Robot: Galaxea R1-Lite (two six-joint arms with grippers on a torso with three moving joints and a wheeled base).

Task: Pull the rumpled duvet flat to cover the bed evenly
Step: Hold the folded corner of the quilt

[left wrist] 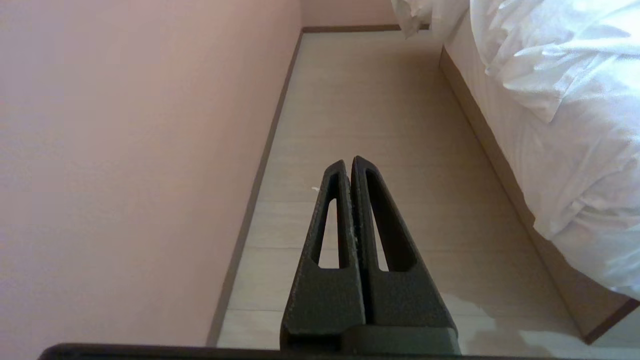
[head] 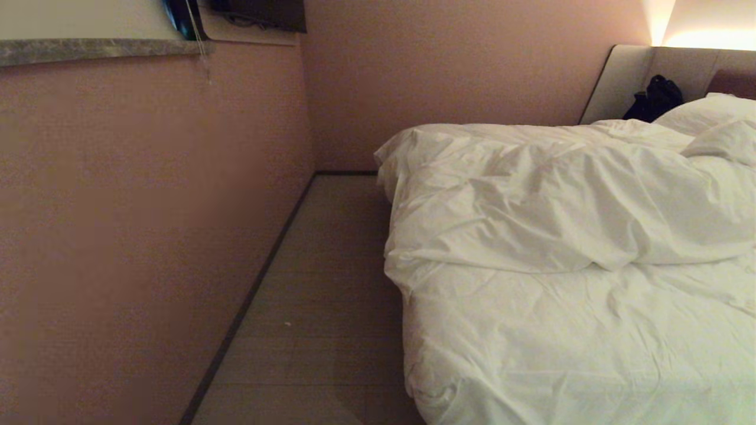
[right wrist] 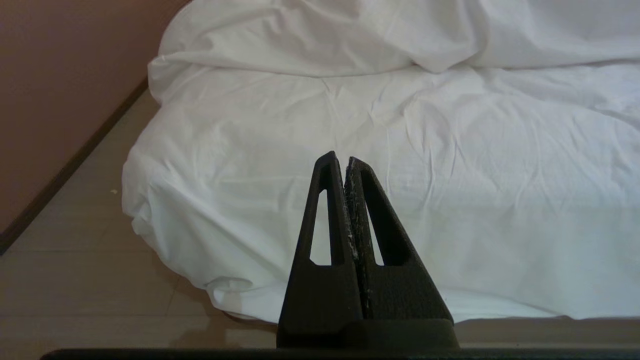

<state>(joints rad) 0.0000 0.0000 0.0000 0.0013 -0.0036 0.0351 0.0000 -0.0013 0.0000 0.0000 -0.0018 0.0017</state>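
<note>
White, creased duvet [head: 549, 200] is lying bunched across the bed [head: 626, 77] in the head view, with neither arm showing. Left gripper [left wrist: 348, 161] is hanging pressed together and empty over the floor [left wrist: 380, 100] beside the bed base. Right gripper [right wrist: 339, 157] is hanging likewise clamped and empty, facing the duvet's draped foot end.

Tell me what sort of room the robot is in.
Most likely a bedroom, perhaps in a hotel. A low bed with a padded headboard carries a rumpled white duvet and pillows, and a narrow strip of floor runs between it and a plain pink wall.
</note>
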